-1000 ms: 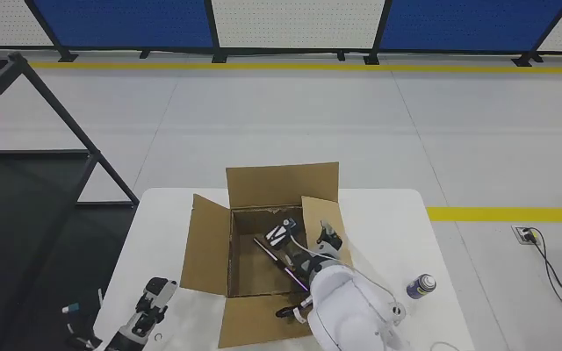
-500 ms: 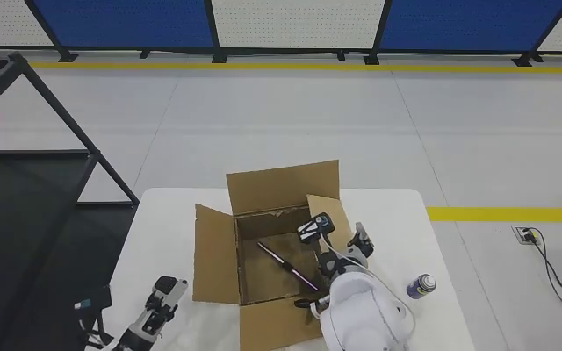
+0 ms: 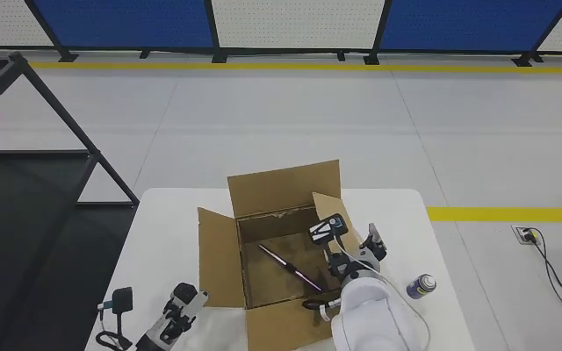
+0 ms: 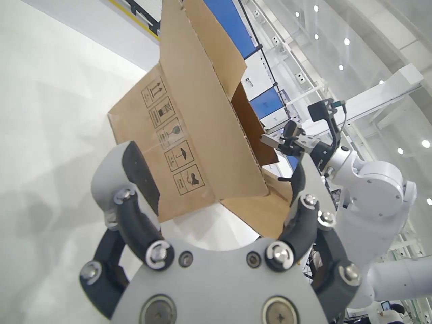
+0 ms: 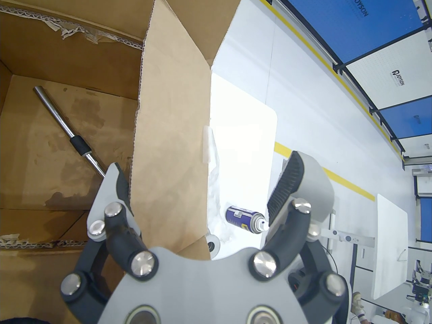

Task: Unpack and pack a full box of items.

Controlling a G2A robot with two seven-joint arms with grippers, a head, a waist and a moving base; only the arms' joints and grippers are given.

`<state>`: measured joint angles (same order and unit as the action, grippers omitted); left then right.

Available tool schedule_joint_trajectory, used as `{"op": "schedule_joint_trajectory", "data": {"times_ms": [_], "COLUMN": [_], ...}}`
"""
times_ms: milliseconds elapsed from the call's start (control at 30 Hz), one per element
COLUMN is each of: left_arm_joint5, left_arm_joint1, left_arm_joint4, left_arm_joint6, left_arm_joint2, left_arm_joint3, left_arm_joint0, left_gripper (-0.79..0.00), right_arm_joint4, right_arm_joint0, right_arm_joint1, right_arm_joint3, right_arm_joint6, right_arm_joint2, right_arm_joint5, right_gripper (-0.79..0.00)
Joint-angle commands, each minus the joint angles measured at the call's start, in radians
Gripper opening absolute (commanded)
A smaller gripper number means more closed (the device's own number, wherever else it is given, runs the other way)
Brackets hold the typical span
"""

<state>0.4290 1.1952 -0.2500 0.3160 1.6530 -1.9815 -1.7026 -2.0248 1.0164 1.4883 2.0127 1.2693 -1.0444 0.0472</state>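
My right gripper (image 5: 206,166) stood open astride right flap (image 5: 168,136) of box (image 3: 219,259), likely to hold it aside. Inside lay rod (image 3: 288,266); spray can (image 3: 421,285) on table (image 3: 162,237) beside; left gripper (image 4: 214,166) open, empty.

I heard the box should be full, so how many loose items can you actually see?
2. A metal rod lies on the floor of the box; a spray can sits on the table outside the box. More could be hidden behind the flaps.

The top view looks down on the table (image 3: 162,237); both wrist views face the box (image 3: 283,186) from close by.
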Motion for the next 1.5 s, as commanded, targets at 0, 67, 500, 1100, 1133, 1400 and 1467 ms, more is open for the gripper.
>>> {"op": "schedule_joint_trajectory", "data": {"times_ms": [0,67,500,1100,1133,1400,1467], "left_arm_joint5": [0.005,0.009,0.013,-0.017,-0.019,-0.031,-0.037], "left_arm_joint1": [0.000,0.000,-0.001,-0.007,-0.007,-0.009,-0.009], "left_arm_joint4": [-0.023,-0.041,-0.063,0.029,0.031,0.052,0.058], "left_arm_joint6": [0.001,-0.011,-0.027,-0.027,-0.027,-0.030,-0.030], "left_arm_joint2": [-0.011,-0.019,-0.030,0.039,0.040,0.054,0.059], "left_arm_joint3": [-0.005,-0.007,-0.022,-0.039,-0.037,-0.015,-0.009], "left_arm_joint0": [-0.004,-0.007,-0.021,-0.022,-0.020,-0.002,0.003], "left_gripper": [-0.126,-0.434,-0.785,-0.785,-0.785,-0.785,-0.785], "right_arm_joint4": [0.000,-0.002,-0.010,-0.067,-0.070,-0.102,-0.099], "right_arm_joint0": [-0.002,-0.003,-0.006,0.015,0.017,0.020,0.017], "right_arm_joint1": [0.003,0.005,0.024,0.046,0.047,0.057,0.060], "right_arm_joint3": [-0.001,-0.002,-0.008,0.026,0.029,0.043,0.040], "right_arm_joint6": [-0.002,-0.002,-0.016,-0.016,-0.017,0.000,0.005], "right_arm_joint2": [-0.004,-0.005,-0.020,-0.057,-0.058,-0.078,-0.088], "right_arm_joint5": [-0.004,-0.010,-0.038,-0.020,-0.019,-0.010,-0.008], "right_gripper": [0.000,0.000,0.000,0.000,0.000,0.000,0.000]}}
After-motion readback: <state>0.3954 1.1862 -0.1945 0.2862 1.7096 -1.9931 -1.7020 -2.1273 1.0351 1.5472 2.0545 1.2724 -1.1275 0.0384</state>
